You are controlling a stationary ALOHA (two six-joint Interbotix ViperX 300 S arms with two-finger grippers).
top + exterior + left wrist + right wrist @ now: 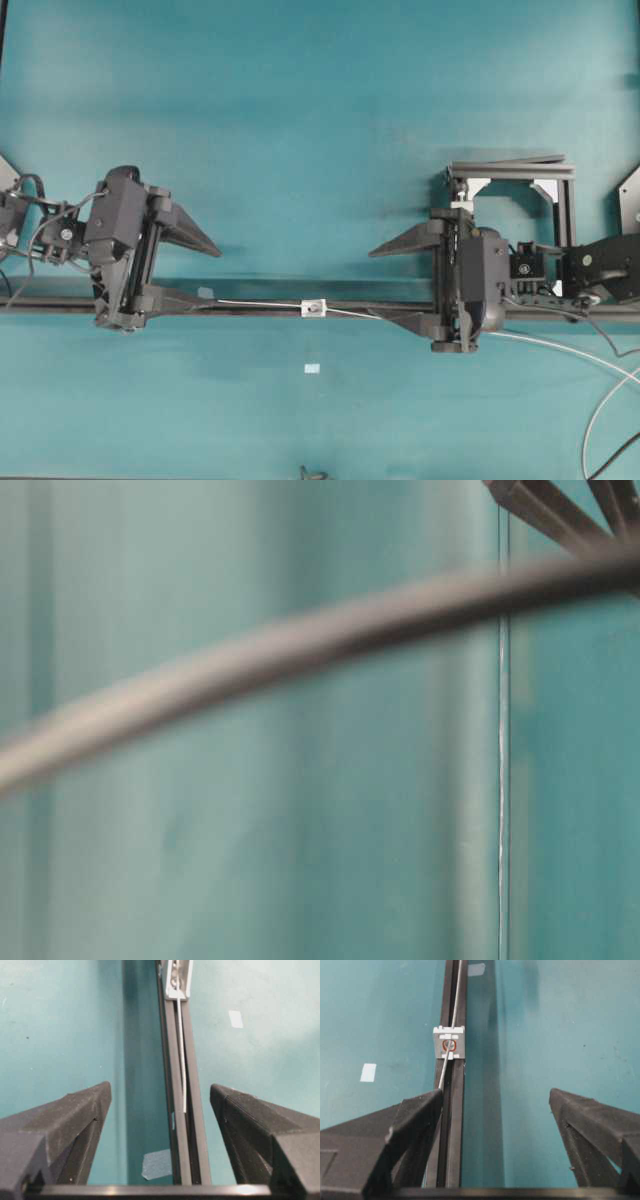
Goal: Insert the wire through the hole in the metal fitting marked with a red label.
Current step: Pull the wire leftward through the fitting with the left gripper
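**Op:** Teal table all round, and one black rail [260,305] runs straight across it. I'll use that rail as my landmark. The fitting [314,309] sits on the rail about midway between my two arms.

**Spotter:** And the wire?

**Op:** The wire [255,303] lies along the rail. In the right wrist view it goes in at the hole [449,1045], ringed in red, and comes out the other face of the fitting. The left wrist view shows its free end resting on the rail, on my left arm's side of the fitting.

**Spotter:** So it's threaded?

**Op:** I judge it is: wire shows on both sides of the fitting. What's left, as I see it, is little more than backing off.

**Spotter:** Claws?

**Op:** Left gripper [195,270] is spread wide, straddling the rail, nothing in it. Right gripper [395,285] is spread wide too; one finger [415,1125] lies over the rail with the wire passing beside its tip, but I can't tell whether they touch. Nothing is clamped.

**Spotter:** Table-level view?

**Op:** Blurred; a thick cable [300,645] across the lens.
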